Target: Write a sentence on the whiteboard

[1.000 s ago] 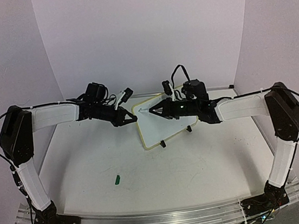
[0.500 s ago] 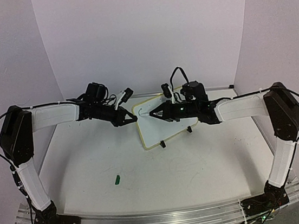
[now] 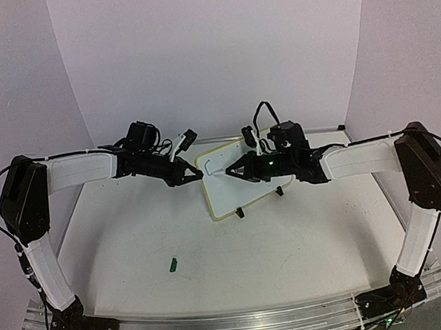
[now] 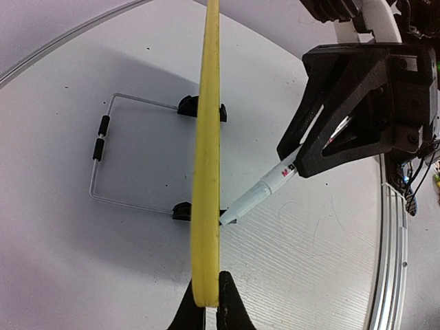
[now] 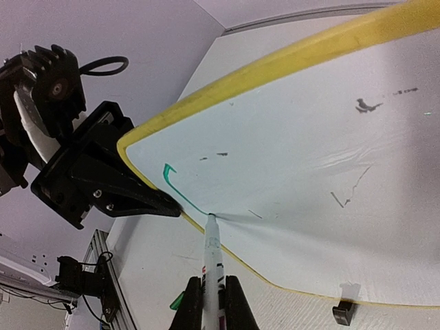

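Lowest in the top view, a small green cap (image 3: 173, 262) lies alone on the bench (image 3: 294, 236), well apart from the work.

Above it, mid-frame, the whiteboard (image 3: 232, 192) stands tilted on its small black feet. The left pincer (image 3: 192, 172) is clamped on its yellow rim (image 4: 206, 172) at the board's left corner. The left wrist view shows that rim edge-on, pinched between the two fingers at the bottom of the frame.

The right pincer (image 5: 214, 302) is closed around a marker (image 5: 213, 261), whose tip touches the white face just inside the left rim. The sentence (image 5: 180, 194) is so far only one hooked green stroke, with the tip at its lower end. A few faint dark smudges sit toward the upper right of the board.

To write well from here:
- Press lightly and evenly, because a hard push would probably rock the board on its feet.
- Hold the left clamp rigid against each stroke.
- Move the tip toward the open white area at the right of the frame, since the rim is close on the left.
- Lift the tip cleanly between letters, and keep them small enough that two lines fit.

Farthest back, the wire stand (image 4: 96, 148) props the board from behind.
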Tool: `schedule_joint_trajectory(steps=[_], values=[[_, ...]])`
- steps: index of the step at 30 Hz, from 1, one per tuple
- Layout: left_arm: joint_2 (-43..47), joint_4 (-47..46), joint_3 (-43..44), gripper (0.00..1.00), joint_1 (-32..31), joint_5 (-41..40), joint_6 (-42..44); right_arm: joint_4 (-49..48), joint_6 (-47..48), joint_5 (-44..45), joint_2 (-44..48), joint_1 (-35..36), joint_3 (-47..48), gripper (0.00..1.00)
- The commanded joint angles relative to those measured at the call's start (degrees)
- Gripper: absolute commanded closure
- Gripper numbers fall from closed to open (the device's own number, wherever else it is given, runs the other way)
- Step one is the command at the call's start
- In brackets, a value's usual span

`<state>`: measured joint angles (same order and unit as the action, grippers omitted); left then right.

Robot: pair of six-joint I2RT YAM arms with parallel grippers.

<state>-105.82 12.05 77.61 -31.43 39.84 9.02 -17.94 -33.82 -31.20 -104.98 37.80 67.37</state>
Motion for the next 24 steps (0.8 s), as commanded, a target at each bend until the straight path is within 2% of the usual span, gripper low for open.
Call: schedule_joint_trajectory(steps=[1, 9, 24], values=[[-0.16, 1.13, 2.37, 1.00, -0.38, -0.48, 1.65, -0.61, 1.17, 5.50, 4.57, -0.36, -1.05, 1.00], [-0.26, 1.11, 2.37, 1.00, -0.38, -0.42, 1.62, -1.57, 1.57, 2.74, 7.64, -0.35, -1.74, 1.00], [-0.34, 1.22, 2.37, 1.00, -0.56, -0.39, 1.74, -1.57, -0.29, 4.14, 3.76, -0.36, -0.35, 1.00]])
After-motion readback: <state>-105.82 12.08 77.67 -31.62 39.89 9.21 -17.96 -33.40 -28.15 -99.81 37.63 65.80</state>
